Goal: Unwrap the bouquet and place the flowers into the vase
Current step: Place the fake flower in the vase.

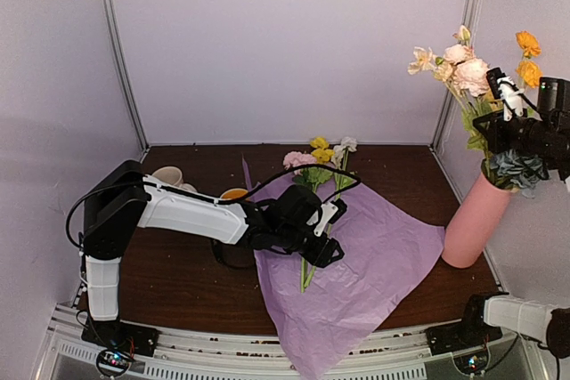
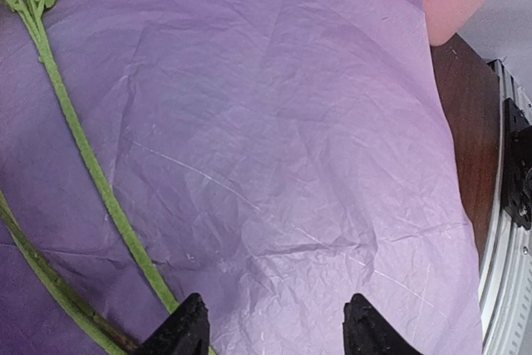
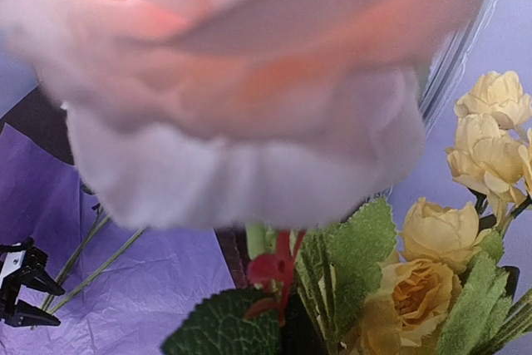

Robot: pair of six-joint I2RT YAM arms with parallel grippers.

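A blurred peach-pink bloom [image 3: 241, 81] fills the view from 9 through 12 to 3 o'clock, very close to the lens. From 3 to 5 o'clock stand pale yellow blooms [image 3: 490, 147]. At 6 o'clock are toothed green leaves [image 3: 357, 247] and a small red sprig [image 3: 274, 272]. At 7 to 8 o'clock lies lilac tissue paper [image 3: 141, 305] with two green stems [image 3: 104, 265] on it. The left tool [image 3: 60, 305] sits at the edge, its black fingers apart.

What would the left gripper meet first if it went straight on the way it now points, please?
Most likely the purple tissue paper; the open left gripper aims at a bare stretch of it, the green stems lying aside. Depth is unclear.
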